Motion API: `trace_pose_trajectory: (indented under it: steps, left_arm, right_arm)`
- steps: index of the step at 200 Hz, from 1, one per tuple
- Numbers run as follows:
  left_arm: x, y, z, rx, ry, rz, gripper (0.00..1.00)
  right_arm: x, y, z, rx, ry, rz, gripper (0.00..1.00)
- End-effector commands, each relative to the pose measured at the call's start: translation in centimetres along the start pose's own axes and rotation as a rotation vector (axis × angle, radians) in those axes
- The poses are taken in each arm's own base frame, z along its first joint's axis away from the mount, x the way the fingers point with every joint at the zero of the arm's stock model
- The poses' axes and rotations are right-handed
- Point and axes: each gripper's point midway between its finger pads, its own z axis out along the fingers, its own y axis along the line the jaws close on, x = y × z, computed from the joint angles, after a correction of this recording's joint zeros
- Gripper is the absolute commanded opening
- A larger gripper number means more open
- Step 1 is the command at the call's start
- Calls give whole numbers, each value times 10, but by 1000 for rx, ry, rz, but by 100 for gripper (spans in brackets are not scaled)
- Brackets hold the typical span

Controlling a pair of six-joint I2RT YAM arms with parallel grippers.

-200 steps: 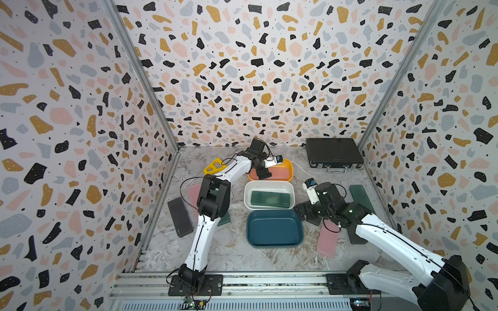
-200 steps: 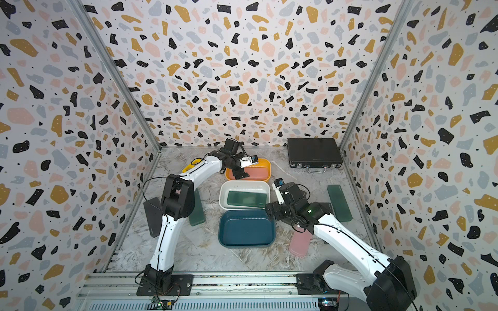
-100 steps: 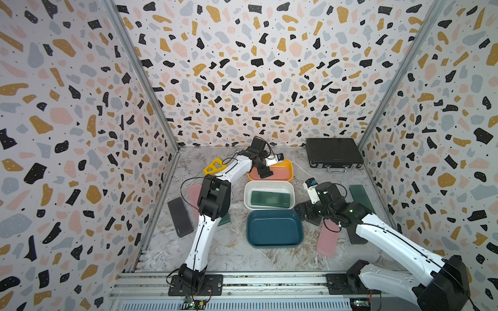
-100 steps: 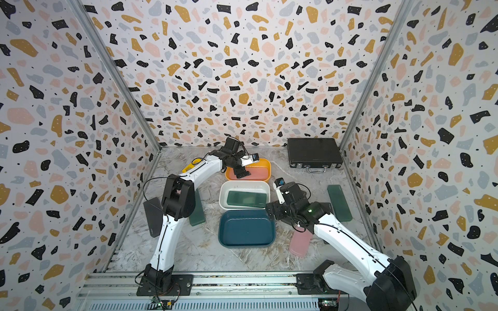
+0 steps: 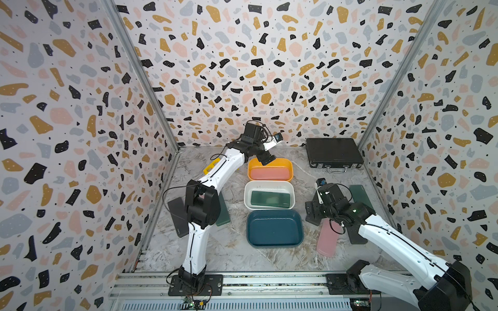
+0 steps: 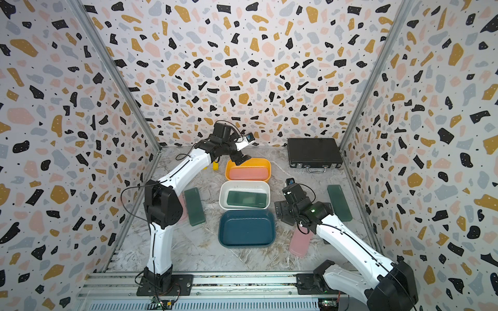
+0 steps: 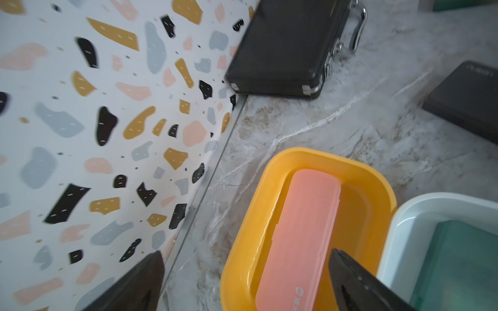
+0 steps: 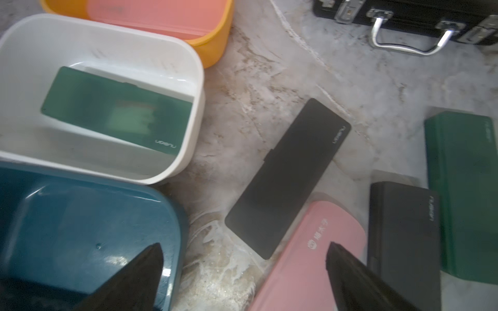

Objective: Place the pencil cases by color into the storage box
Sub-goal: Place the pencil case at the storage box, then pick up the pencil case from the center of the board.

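Three bins are lined up along the middle of the tabletop [image 5: 231,253], from far edge to near edge: an orange bin [image 5: 290,169], a white bin [image 5: 248,194] and a dark blue bin [image 5: 275,229]. Nine pencil cases are counted (three of each colour). A pink pencil case [image 7: 301,229] lies in the orange bin and a green pencil case [image 5: 269,199] in the white bin. Near the left edge lie a left black case [image 5: 177,215], a left green case [image 6: 194,206] and a left pink case [image 6: 184,211], the last largely hidden by the left arm. Near the right edge lie a right pink case [image 5: 327,239] and a right green case [image 5: 361,199]. A slanted black case [image 8: 288,177] and a thick black case [image 8: 404,237] are shown plainly only in the right wrist view. One black briefcase [image 5: 334,152] sits in the far right corner.

The left end effector [image 7: 245,253] is held over the orange bin, jaws spread, gripping nothing. The right end effector [image 8: 244,244] is likewise spread and empty, between the dark blue bin and the right pink case.
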Motion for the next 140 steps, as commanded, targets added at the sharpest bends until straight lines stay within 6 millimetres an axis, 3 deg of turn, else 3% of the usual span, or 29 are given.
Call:
trace_pose_trajectory:
  steps: [1, 22, 50, 91, 140]
  left_arm:
    - [-20, 15, -35, -94, -30, -146, 100]
    - [-16, 20, -64, -154, 21, -289, 100]
    - [10, 17, -92, -220, 153, -513, 100]
    - [49, -23, -108, -158, 328, -727, 100]
    - [63, -43, -134, -167, 363, -831, 100]
  right_arm:
    - [-5, -26, -5, 138, 17, 86, 100]
    - [-4, -32, 4, 173, 53, 152, 100]
    - [-5, -37, 19, 219, 112, 233, 99]
    - [-6, -46, 42, 273, 172, 361, 99]
    - [1, -59, 68, 315, 222, 502, 99]
